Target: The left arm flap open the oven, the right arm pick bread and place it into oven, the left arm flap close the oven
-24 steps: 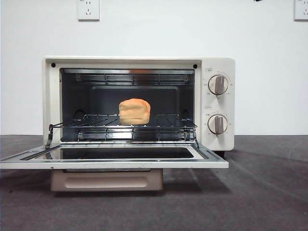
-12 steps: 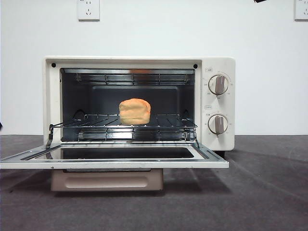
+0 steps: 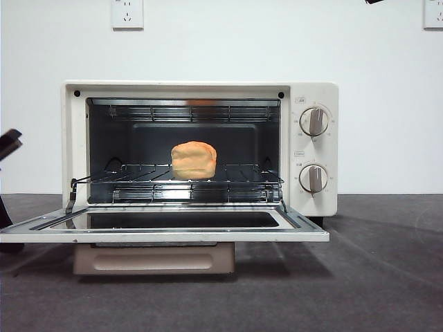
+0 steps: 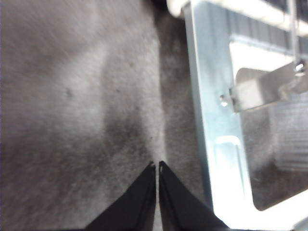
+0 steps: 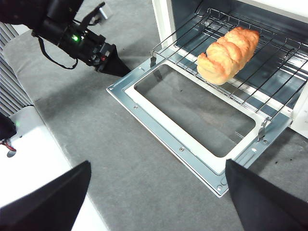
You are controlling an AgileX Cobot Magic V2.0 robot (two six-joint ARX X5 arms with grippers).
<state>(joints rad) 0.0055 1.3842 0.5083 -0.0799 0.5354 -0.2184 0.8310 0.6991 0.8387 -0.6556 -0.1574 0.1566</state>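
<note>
Front view, oven: oven is sitting on the dark table with its door lying flat and fully open toward the camera.
Front view, bread: bread is resting on the wire rack, about midway across the cavity and clear of the walls.
Front view, arm: a black tip is showing at the picture's left edge, beside the door's outer corner; by the wrist views this is likely the left hand, apart from the door.
Left wrist view, left hand: its jaws are sitting pressed together, pinching nothing, and hanging over bare table.
Left wrist view, door: the metal frame of the door is lying just beside the closed tips, near but not touching.
Right wrist view, right hand: right hand is hanging spread wide and empty, well apart from the oven and looking down on it.
Right wrist view, left hand: it is pointing at the door's side edge.
Handling, door: judged stiff, hinged and fairly light; smooth metal and glass may be slippery, so pushing up from under the free front edge or the handle looks the best hold.
Handling, bread: judged soft and light; it needs no further touch.
</note>
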